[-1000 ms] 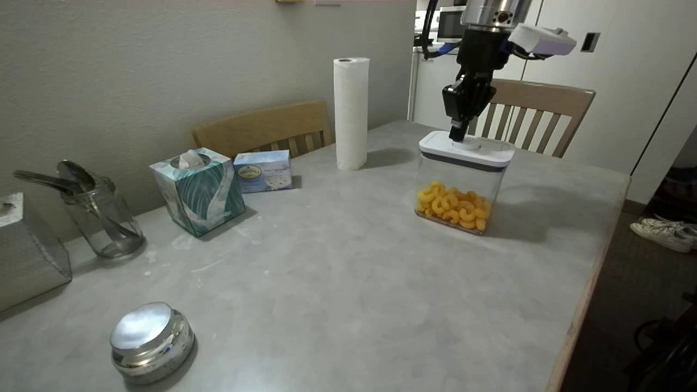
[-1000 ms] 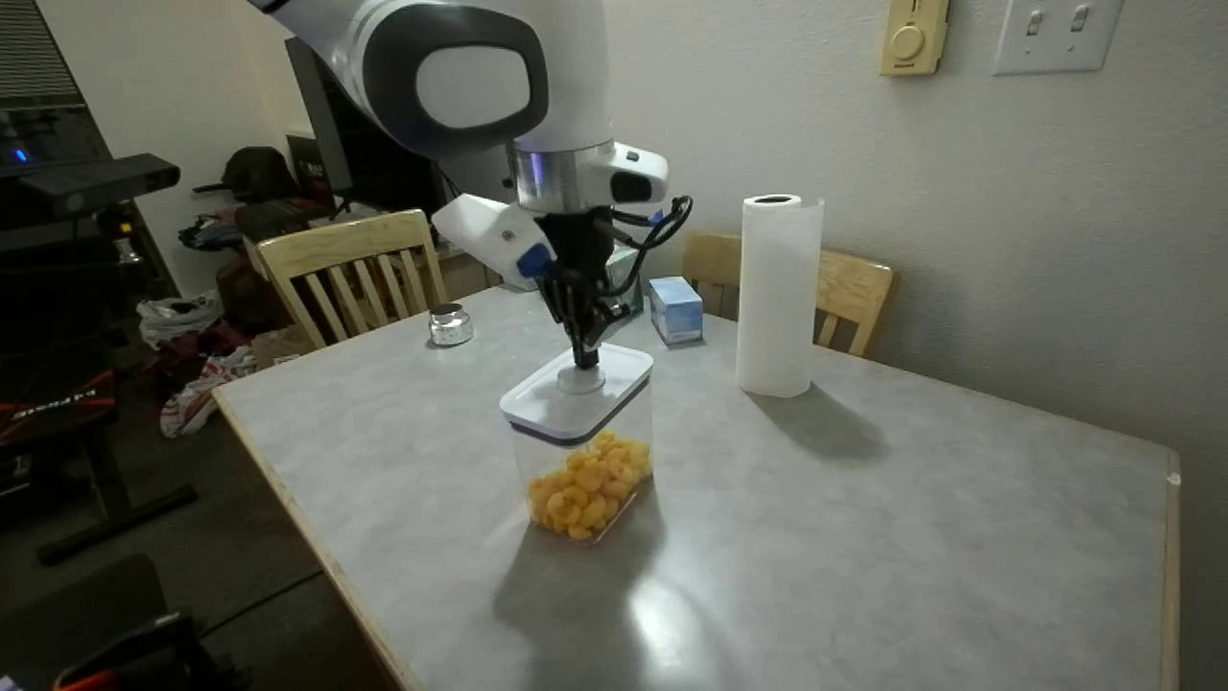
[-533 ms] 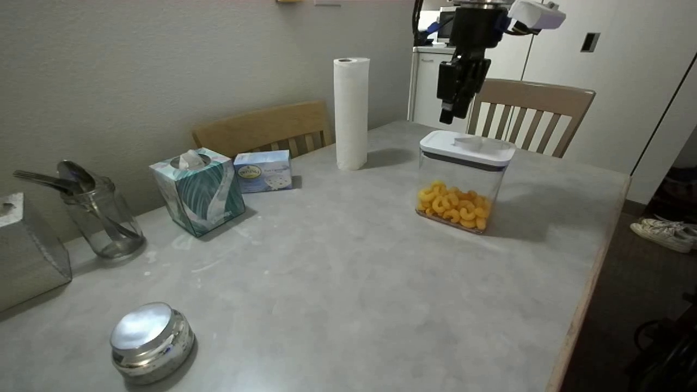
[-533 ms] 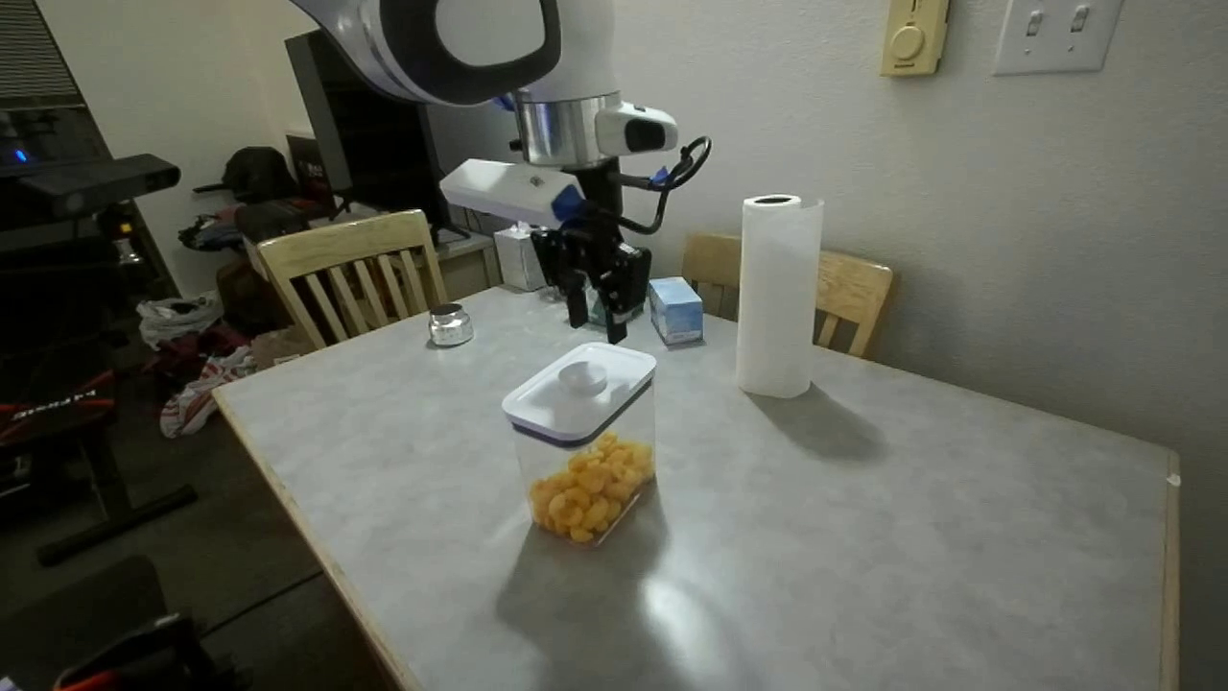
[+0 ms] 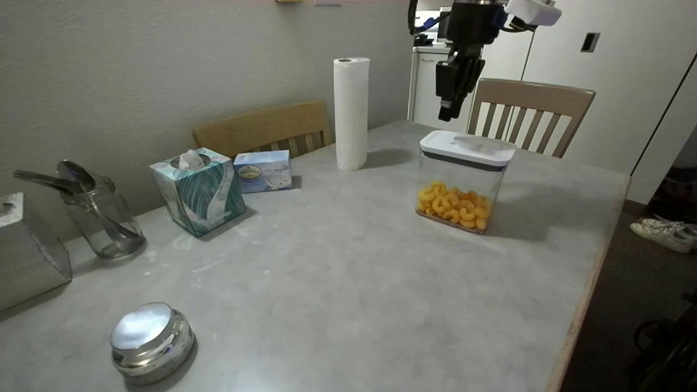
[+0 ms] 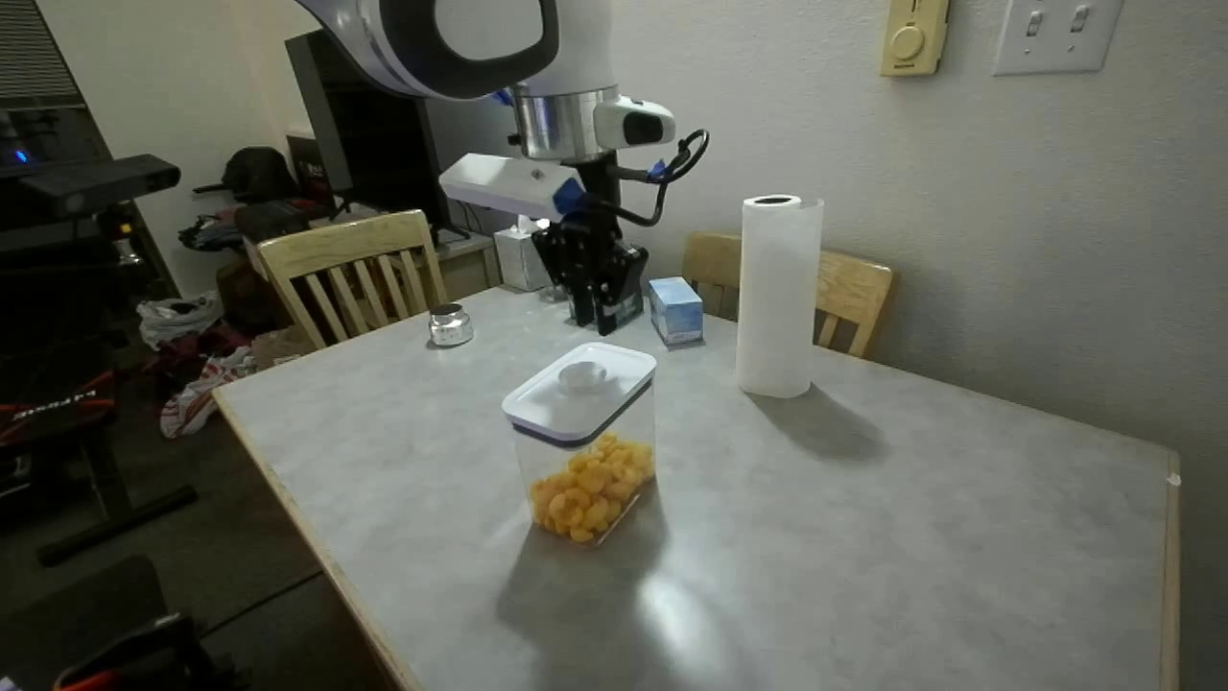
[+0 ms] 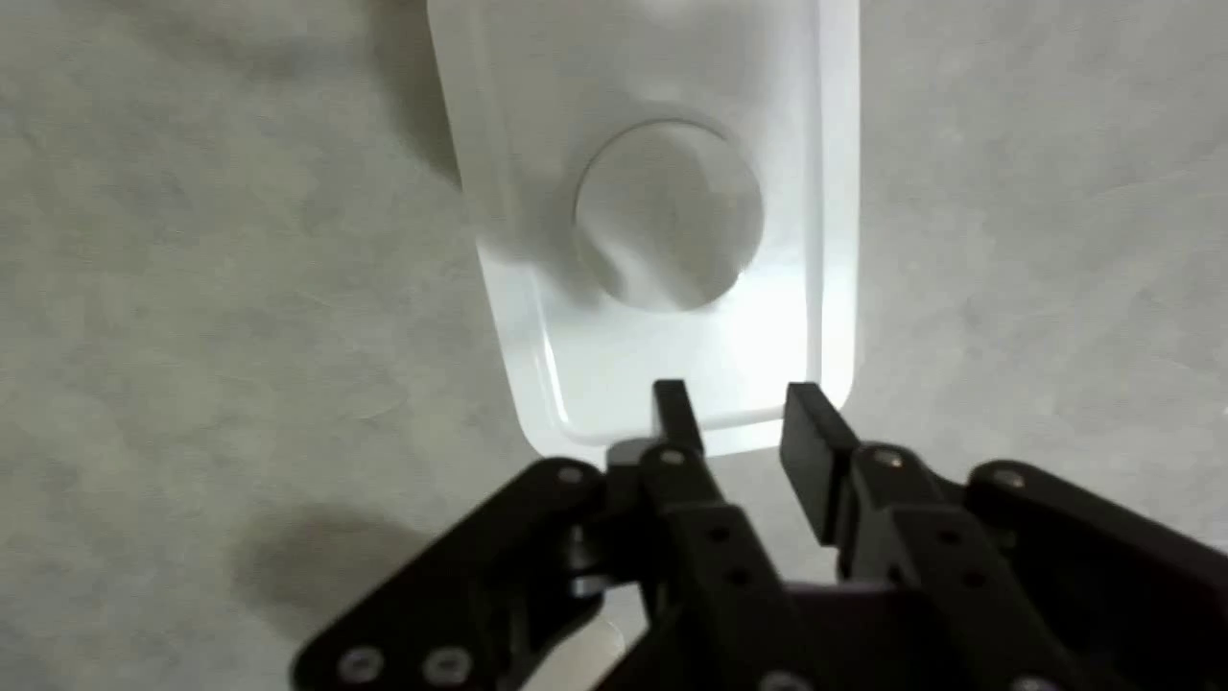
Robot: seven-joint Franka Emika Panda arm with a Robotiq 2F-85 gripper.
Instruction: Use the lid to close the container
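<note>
The grey table (image 5: 337, 305) spans both exterior views. In an exterior view, the white robot arm (image 6: 580, 48) reaches down from eleven o'clock. Read from the middle of an exterior view, a brown wooden chair (image 5: 536, 90) stands at two o'clock and a tan wooden chair (image 5: 261, 125) between ten and eleven. At twelve stands the paper-towel roll (image 5: 351, 114), white and upright. The black gripper (image 7: 737, 398) hangs between one and two o'clock; in the wrist view its fingers (image 7: 815, 451) are parted, a modest gap showing between the tips. At three o'clock the clear plastic container (image 5: 463, 179) stands upright. A teal-patterned tissue box (image 5: 204, 196) sits at nine, a white tissue (image 5: 190, 159) poking up from it. Between eight and nine is a grey box (image 5: 32, 261), partly cut off. A glass jar (image 5: 109, 218) between those two boxes holds metal utensils (image 5: 79, 175). A blue box (image 5: 265, 171) sits just beside the tissue box, between two and three o'clock from it. At eight stands a round, shiny metal pot (image 5: 152, 343). The white lid (image 6: 576, 403) lies flat across the container's top, a dark band (image 5: 463, 161) under its rim; the fingertips are near it but apart. The lid's round centre piece (image 7: 669, 216) lies at eleven o'clock from the fingertips in the wrist view. Smallest are the orange-yellow pieces (image 5: 454, 207), heaped at the container's six o'clock.
</note>
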